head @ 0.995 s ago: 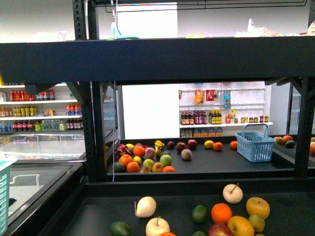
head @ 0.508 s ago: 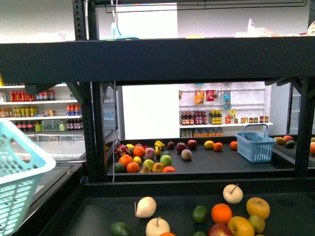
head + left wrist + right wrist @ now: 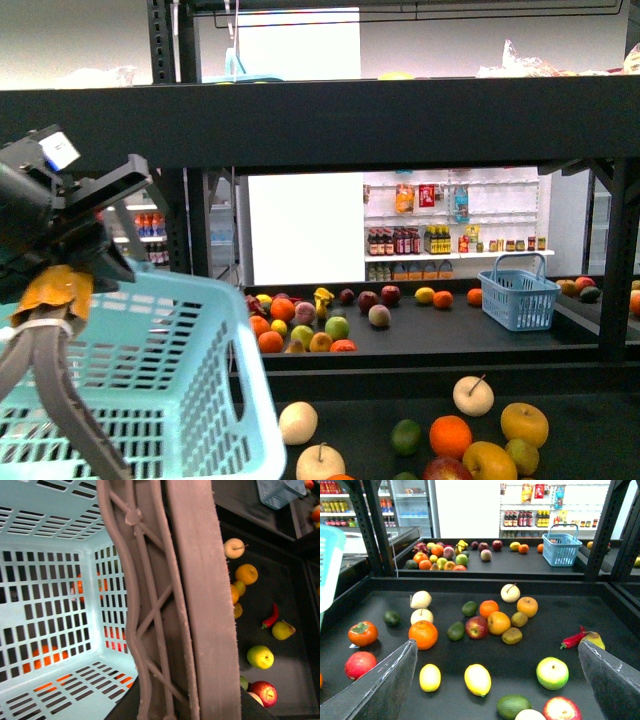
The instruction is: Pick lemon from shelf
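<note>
Holding state, left arm: the left gripper (image 3: 55,282) is clamped on the grey basket handle (image 3: 165,605). The turquoise basket (image 3: 160,390) hangs from it over the left side of the near tray, judged to keep a receptacle close at hand for picked fruit.
Basket contents: no fruit is seen resting inside. Orange patches show through the slats, apparently from fruit below.
Right claw: the right gripper (image 3: 497,647) is released, jaws spread wide and holding nothing, above the near tray. This is judged to be a pre-grasp stance.
Lemon: the lemon (image 3: 477,679) lies untouched on the tray near its front edge, roughly between the spread jaws. A smaller yellow fruit (image 3: 430,677) just beside it may be a second lemon.
Clearance: the orange (image 3: 423,634), green apple (image 3: 552,672) and avocado (image 3: 514,706) are near the lemon, none touching it.
Surface: the shelf (image 3: 485,583) has flat matt black trays with a raised rim. The fruit lies loose and is judged liable to roll.
Room: a shop. The rear tray carries more fruit and a blue basket (image 3: 518,292). White wall shelves of bottles (image 3: 408,240) stand behind.
</note>
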You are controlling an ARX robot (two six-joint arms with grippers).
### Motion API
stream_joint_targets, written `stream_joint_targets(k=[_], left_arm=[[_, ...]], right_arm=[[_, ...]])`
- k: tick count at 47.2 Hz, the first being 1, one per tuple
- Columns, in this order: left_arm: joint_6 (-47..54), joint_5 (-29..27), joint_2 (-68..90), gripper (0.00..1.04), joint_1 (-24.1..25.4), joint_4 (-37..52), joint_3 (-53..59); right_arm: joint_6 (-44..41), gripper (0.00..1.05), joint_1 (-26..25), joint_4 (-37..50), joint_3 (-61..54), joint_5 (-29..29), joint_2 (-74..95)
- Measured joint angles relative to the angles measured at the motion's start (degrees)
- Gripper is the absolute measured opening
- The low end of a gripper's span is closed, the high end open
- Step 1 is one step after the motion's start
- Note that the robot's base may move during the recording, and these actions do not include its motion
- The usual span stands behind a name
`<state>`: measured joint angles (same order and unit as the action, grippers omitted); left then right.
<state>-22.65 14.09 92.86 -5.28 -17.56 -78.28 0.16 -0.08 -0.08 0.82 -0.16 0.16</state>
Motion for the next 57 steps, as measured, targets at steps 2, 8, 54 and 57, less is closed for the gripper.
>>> stream_joint_targets(k=[2,8,54,57], left_arm=[[1.05,0.61,0.85,0.16,-1.92,0.07,-1.22],[1.95,0.94,3.54,0.16,-5.44,-0.07,-3.89],[3.76,0.11,7.80,0.16,-10.58,-0.83,-7.26],[3.78,0.46,7.78,0.16,-10.69,-0.83,-7.28]], right_arm=[[0.00,0.97,0.00,0.00,0.00,0.02,0.00],[0.00,0.97,0.00,0.00,0.00,0.00,0.00],[-6.58,0.97,-4.04,14.78,47.23,-8.26,101.68],[-9.22,0.97,-2.99,13.86,49.96,-8.50,107.21]])
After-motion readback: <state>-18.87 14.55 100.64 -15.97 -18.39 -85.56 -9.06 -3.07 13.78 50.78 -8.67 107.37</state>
